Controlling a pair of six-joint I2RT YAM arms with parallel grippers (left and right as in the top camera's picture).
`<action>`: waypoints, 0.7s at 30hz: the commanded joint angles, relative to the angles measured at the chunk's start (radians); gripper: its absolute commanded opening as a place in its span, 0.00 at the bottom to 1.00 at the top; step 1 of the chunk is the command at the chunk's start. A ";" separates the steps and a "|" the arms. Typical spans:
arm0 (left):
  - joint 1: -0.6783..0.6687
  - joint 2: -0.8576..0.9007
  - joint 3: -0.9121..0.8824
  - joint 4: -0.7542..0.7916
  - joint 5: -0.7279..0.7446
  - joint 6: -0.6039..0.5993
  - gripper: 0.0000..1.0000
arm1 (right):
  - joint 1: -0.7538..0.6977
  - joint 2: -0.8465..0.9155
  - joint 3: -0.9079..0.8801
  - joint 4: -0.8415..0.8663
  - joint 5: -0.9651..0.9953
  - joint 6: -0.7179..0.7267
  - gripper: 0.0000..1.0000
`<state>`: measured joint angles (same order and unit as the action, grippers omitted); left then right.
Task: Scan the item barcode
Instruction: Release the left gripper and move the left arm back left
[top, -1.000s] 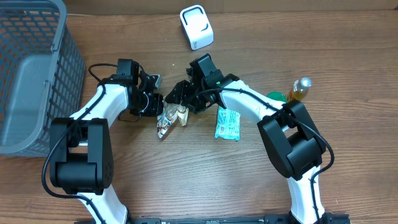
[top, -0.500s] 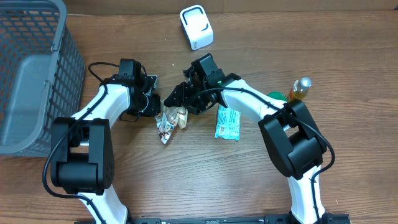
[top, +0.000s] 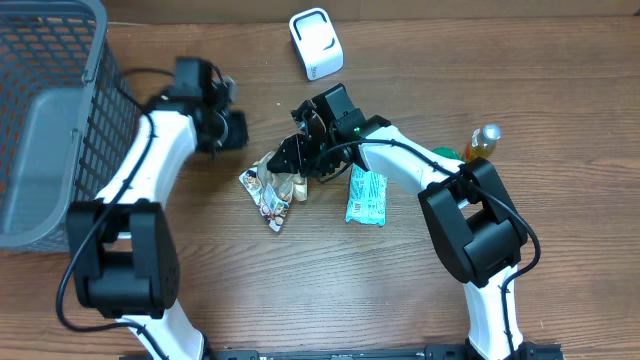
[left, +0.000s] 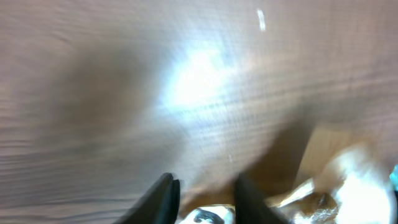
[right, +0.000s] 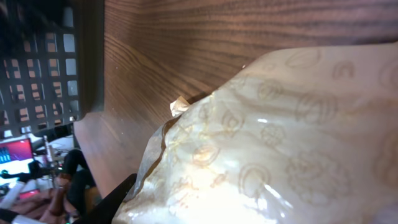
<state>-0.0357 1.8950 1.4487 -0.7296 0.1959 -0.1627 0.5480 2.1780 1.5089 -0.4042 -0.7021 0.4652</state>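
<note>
As viewed from overhead, entered by clock position on wooden surface (top: 200, 300).

1. Snack packet (top: 270, 188): crinkled, pale film with printed pattern, near centre. Upper edge at right hand (top: 298, 160). Whether lower end touches surface: cannot tell.
2. Right hand: part open at snack packet, reaching in from 3 o'clock. In right wrist view, pale film filling most of frame, one dark finger (right: 115, 202) showing at its lower left.
3. Left hand (top: 238, 130): at 10 o'clock of snack packet, apart from it. Fingers parted with a gap between, holding nothing. Left wrist view badly blurred.
4. Teal packet (top: 366, 197): flat on surface, just at 3 o'clock of snack packet.
5. White scanner (top: 316, 43): at 12 o'clock, near far edge, well apart from snack packet.
6. Grey mesh basket (top: 60, 60): at 9 to 10 o'clock, at left edge.
7. Small bottle (top: 485, 143): amber contents, at 3 o'clock, green object (top: 443, 155) just beside it.
</note>
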 joint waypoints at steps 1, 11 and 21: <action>0.056 -0.046 0.072 -0.001 -0.118 -0.080 0.39 | -0.014 -0.053 0.018 0.002 -0.017 -0.143 0.46; 0.097 -0.044 0.072 -0.006 -0.181 -0.080 1.00 | -0.014 -0.071 0.018 -0.002 -0.018 -0.182 0.46; 0.094 -0.044 0.072 -0.006 -0.181 -0.080 1.00 | -0.014 -0.094 0.035 0.027 -0.026 -0.197 0.31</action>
<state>0.0654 1.8606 1.5116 -0.7364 0.0250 -0.2337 0.5369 2.1494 1.5089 -0.3790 -0.7059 0.2909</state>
